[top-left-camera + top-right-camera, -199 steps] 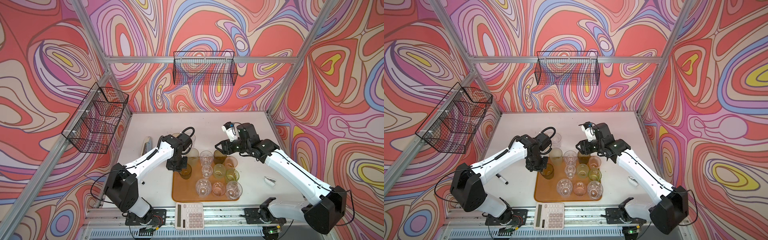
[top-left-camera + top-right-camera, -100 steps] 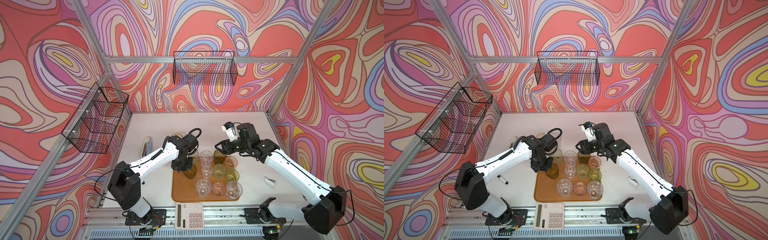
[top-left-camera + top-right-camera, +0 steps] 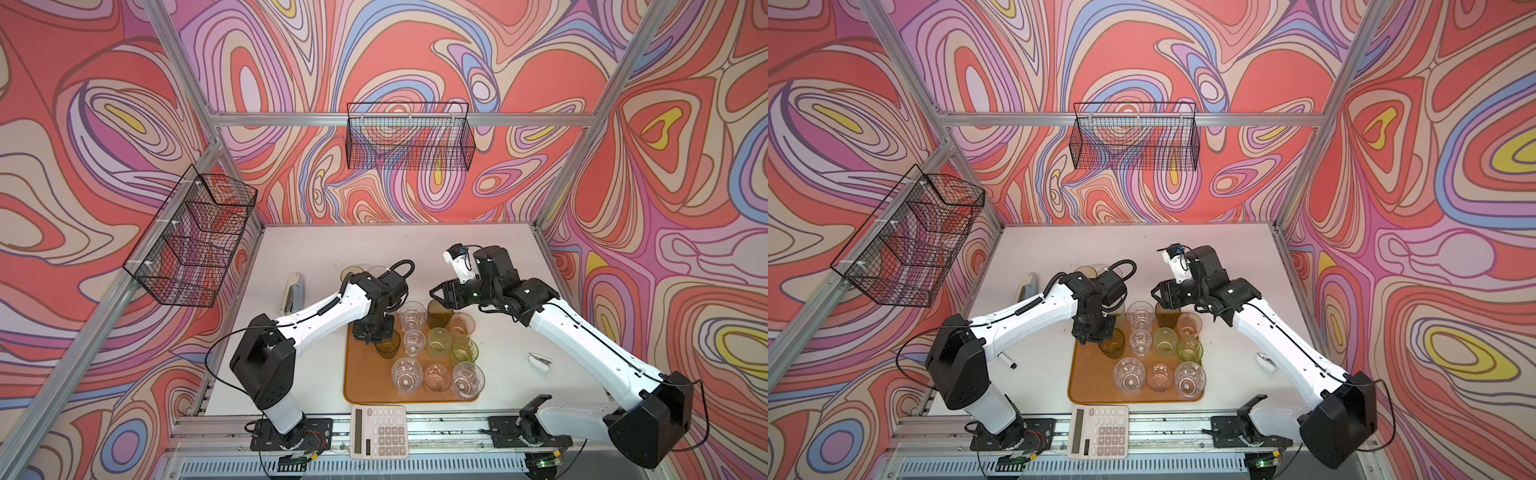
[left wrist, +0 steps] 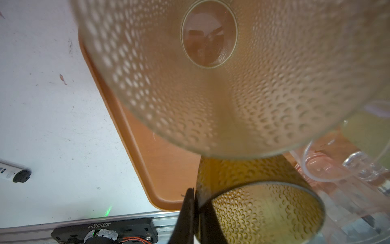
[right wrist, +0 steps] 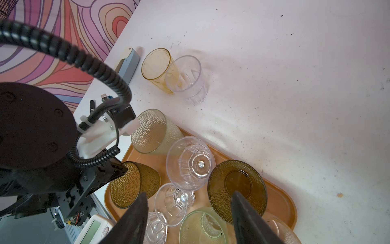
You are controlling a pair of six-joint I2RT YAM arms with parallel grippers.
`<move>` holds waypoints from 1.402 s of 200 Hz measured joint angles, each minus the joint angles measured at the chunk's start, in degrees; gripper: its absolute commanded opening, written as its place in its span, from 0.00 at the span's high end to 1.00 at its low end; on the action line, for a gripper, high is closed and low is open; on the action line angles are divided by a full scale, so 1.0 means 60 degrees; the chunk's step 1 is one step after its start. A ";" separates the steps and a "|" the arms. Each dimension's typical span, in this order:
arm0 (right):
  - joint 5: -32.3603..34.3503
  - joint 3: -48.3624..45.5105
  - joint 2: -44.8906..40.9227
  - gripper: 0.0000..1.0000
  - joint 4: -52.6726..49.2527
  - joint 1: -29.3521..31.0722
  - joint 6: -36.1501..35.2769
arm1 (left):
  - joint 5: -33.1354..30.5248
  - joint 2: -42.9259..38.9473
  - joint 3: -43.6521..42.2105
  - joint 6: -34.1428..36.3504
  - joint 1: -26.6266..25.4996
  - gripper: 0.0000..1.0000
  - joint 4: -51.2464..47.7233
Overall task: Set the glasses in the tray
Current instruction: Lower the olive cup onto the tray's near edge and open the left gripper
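The orange-brown tray (image 3: 362, 388) (image 3: 1086, 384) holds several glasses in both top views. My left gripper (image 3: 376, 336) (image 4: 195, 197) is shut on the rim wall of an olive-brown dimpled glass (image 3: 387, 348) (image 4: 253, 202) over the tray's left part. A pale dimpled glass (image 4: 211, 80) (image 5: 154, 133) stands just behind it. My right gripper (image 3: 440, 293) (image 5: 187, 213) hangs open above the tray's back row. It holds nothing, and one finger is over another olive-brown glass (image 5: 237, 186). An amber glass (image 5: 157, 67) and a clear glass (image 5: 185, 78) stand on the table behind the tray.
A white calculator (image 3: 379, 431) lies at the tray's front edge. A grey stapler (image 3: 292, 292) and a marker (image 3: 1007, 360) lie left of the tray. A small white object (image 3: 540, 362) lies to its right. Wire baskets (image 3: 409, 139) hang on the walls.
My left gripper has carried the olive-brown glass a little to the right, further over the tray. The right arm has not moved.
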 measured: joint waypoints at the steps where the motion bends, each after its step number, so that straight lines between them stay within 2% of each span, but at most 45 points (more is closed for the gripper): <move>1: 0.0000 0.0000 0.0000 0.35 0.0000 0.0004 0.0000 | -0.0004 0.0004 0.0004 0.0000 -0.0004 0.92 0.0000; 103: -0.0040 -0.0011 -0.0007 0.35 0.0004 0.0004 0.0000 | -0.0543 0.0401 0.0106 0.0004 -0.0080 0.92 -0.0004; 191: -0.0066 -0.0011 -0.0007 0.35 0.0004 0.0004 0.0000 | -0.0579 0.0576 0.0106 0.0004 -0.0193 0.91 0.0091; 280: -0.0069 -0.0011 -0.0007 0.35 0.0004 0.0004 0.0000 | -0.0616 0.0707 0.0106 0.0007 -0.0237 0.86 0.0138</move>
